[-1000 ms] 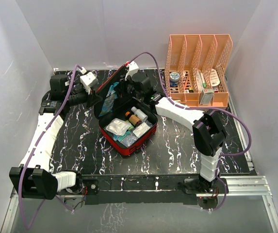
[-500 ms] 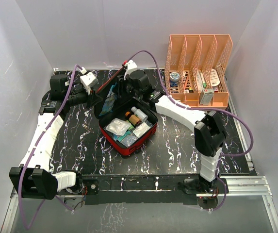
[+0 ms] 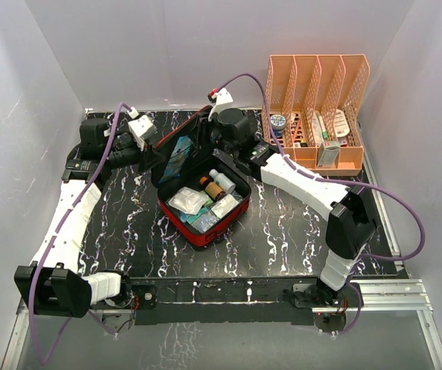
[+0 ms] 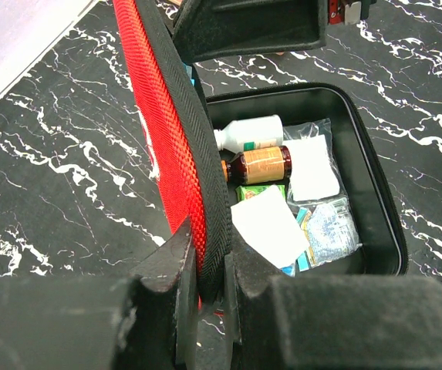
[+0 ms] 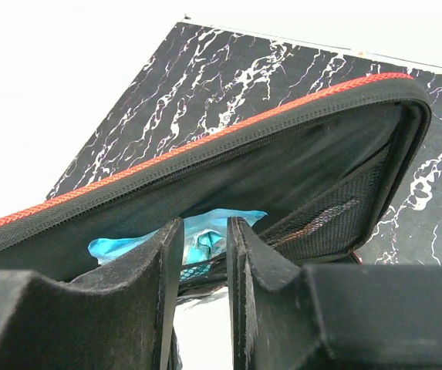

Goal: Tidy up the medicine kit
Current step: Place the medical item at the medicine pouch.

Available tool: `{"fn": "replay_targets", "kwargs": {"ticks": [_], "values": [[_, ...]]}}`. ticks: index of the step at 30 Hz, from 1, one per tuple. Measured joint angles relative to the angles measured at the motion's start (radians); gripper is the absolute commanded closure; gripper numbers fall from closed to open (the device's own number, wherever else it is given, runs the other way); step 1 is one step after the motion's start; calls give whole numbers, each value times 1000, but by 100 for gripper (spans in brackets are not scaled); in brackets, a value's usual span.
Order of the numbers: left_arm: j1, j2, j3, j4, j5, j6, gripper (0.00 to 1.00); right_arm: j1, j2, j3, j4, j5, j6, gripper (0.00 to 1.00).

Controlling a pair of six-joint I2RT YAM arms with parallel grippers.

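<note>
The red medicine kit [image 3: 197,223] lies open mid-table, its black-lined base holding a white bottle [image 4: 251,132], an amber bottle [image 4: 263,164] and flat white and blue packets [image 4: 271,223]. The lid [image 3: 176,150] stands nearly upright. My left gripper [image 3: 155,158] is shut on the lid's red edge with its black binding, seen in the left wrist view [image 4: 209,254]. My right gripper [image 3: 209,142] is at the lid's inner side. Its jaws [image 5: 203,231] stand slightly apart in front of the mesh pocket, where a blue packet [image 5: 120,245] sits; nothing is clamped.
An orange-pink file rack [image 3: 317,77] with tubes, jars and boxes stands at the back right. Grey walls close the table on three sides. The black marbled tabletop [image 3: 282,223] shows around the kit.
The right gripper has moved back and to the right, away from the lid's face. The lid has stayed about as upright in the left gripper's hold.
</note>
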Motion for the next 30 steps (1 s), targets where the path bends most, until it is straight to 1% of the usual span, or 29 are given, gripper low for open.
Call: {"fn": "replay_targets", "kwargs": {"ticks": [5,10,16,19,24,26,30], "values": [[-6,0,0,0,1,0,100,0,4,1,-4,-5,1,79],[-8,-2,0,-1,-2,0,100,0,41,15,-9,-16,3,83],[-18,-7,0,-7,-7,1,100,-3,84,34,-62,-20,7,87],[-20,-10,0,-9,-15,2,100,-3,100,59,-84,-14,11,87],[-27,-11,0,-11,-18,4,100,-3,92,59,-97,7,16,83],[-28,-12,0,-12,-15,4,100,-2,63,28,-90,25,18,81],[-34,-16,0,-21,-10,10,100,0,-49,-19,-111,102,11,78]]}}
